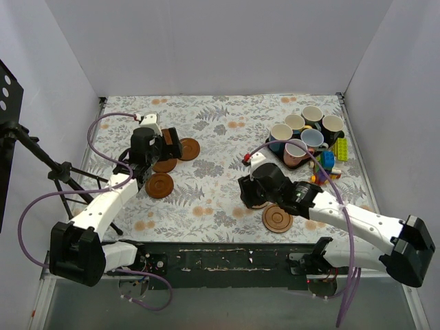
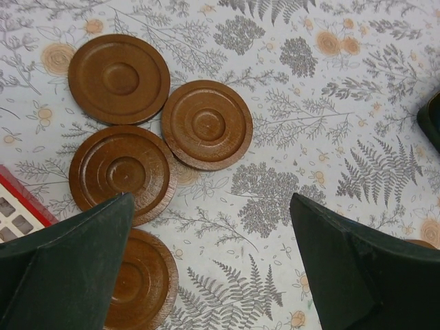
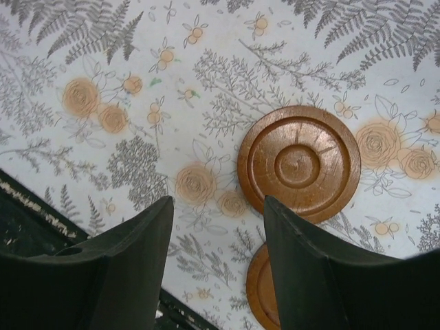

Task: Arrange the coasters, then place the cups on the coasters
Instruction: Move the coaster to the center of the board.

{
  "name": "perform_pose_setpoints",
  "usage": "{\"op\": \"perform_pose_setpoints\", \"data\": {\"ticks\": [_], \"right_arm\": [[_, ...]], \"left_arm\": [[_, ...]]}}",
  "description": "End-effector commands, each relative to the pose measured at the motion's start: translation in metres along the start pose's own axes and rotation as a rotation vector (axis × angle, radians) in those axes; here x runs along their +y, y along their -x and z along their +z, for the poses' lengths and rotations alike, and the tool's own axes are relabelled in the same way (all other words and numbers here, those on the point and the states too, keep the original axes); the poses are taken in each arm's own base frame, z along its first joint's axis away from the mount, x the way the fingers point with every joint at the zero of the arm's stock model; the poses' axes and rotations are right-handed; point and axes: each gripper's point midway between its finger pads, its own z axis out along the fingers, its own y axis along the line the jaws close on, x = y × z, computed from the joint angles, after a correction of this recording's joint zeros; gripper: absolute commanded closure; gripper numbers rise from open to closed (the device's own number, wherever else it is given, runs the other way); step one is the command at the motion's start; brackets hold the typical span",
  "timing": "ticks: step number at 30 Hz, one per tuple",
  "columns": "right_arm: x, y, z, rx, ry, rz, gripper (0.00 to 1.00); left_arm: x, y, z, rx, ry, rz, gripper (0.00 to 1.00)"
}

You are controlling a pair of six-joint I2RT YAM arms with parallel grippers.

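Floral table [image 1: 220,137], coasters [image 1: 159,185] scattered, cups [image 1: 313,139] clustered

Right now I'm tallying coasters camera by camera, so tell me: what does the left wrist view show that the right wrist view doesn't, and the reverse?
Only the left wrist view: four coasters in a tight cluster, the nearest one partly hidden behind a finger, plus a red-edged object at the left border.
Only the right wrist view: a whole coaster, a second coaster partly behind a finger, and the dark table edge.
Both: the floral cloth, and an open, empty hand, the left hand and the right hand.
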Motion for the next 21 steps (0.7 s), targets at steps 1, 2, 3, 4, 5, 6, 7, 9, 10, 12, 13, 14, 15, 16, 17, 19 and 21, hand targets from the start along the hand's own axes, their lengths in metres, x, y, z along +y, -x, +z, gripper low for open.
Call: {"op": "perform_pose_setpoints", "data": {"ticks": [1, 2, 3, 4, 5, 6, 7, 9, 10, 12, 13, 14, 15, 16, 17, 19, 21], "right_arm": [[-0.006, 0.020, 0.025, -0.105, -0.065, 0.007, 0.36], [-0.006, 0.018, 0.031, -0.094, -0.065, -0.002, 0.36], [-0.006, 0.014, 0.036, -0.078, -0.066, -0.008, 0.35], [-0.006, 0.009, 0.042, -0.060, -0.070, -0.013, 0.35], [-0.007, 0.005, 0.047, -0.048, -0.075, -0.017, 0.35], [-0.008, -0.001, 0.052, -0.035, -0.079, -0.020, 0.35], [-0.010, -0.007, 0.057, -0.018, -0.085, -0.027, 0.35], [-0.013, -0.016, 0.064, 0.004, -0.099, -0.042, 0.34], [-0.017, -0.018, 0.065, 0.012, -0.119, -0.047, 0.34], [-0.022, -0.020, 0.066, 0.011, -0.143, -0.056, 0.32], [-0.023, -0.021, 0.067, 0.004, -0.147, -0.064, 0.31], [-0.025, -0.021, 0.068, -0.002, -0.146, -0.074, 0.30], [-0.024, -0.022, 0.070, -0.007, -0.135, -0.080, 0.29], [-0.025, -0.023, 0.072, -0.008, -0.127, -0.078, 0.29], [-0.022, -0.026, 0.075, 0.002, -0.108, -0.077, 0.30], [-0.021, -0.032, 0.082, 0.027, -0.079, -0.073, 0.30], [-0.019, -0.036, 0.089, 0.058, -0.071, -0.082, 0.32]], "left_arm": [[0.008, 0.025, -0.011, -0.106, 0.044, 0.014, 0.02], [0.008, 0.025, -0.012, -0.107, 0.043, 0.014, 0.02], [0.008, 0.024, -0.012, -0.107, 0.042, 0.014, 0.02], [0.008, 0.024, -0.013, -0.108, 0.041, 0.014, 0.02], [0.007, 0.024, -0.013, -0.107, 0.038, 0.013, 0.02], [0.007, 0.023, -0.012, -0.103, 0.036, 0.012, 0.02], [0.007, 0.022, -0.012, -0.099, 0.033, 0.013, 0.02], [0.006, 0.021, -0.011, -0.094, 0.026, 0.012, 0.02], [0.006, 0.021, -0.011, -0.094, 0.026, 0.012, 0.02], [0.006, 0.020, -0.010, -0.090, 0.028, 0.014, 0.02], [0.006, 0.019, -0.010, -0.087, 0.029, 0.015, 0.02], [0.006, 0.020, -0.010, -0.087, 0.030, 0.014, 0.02], [0.007, 0.019, -0.009, -0.084, 0.031, 0.014, 0.02], [0.006, 0.018, -0.009, -0.082, 0.029, 0.015, 0.02], [0.006, 0.018, -0.009, -0.082, 0.028, 0.014, 0.02], [0.005, 0.017, -0.009, -0.078, 0.023, 0.015, 0.02], [0.007, 0.018, -0.009, -0.079, 0.031, 0.017, 0.02]]}}
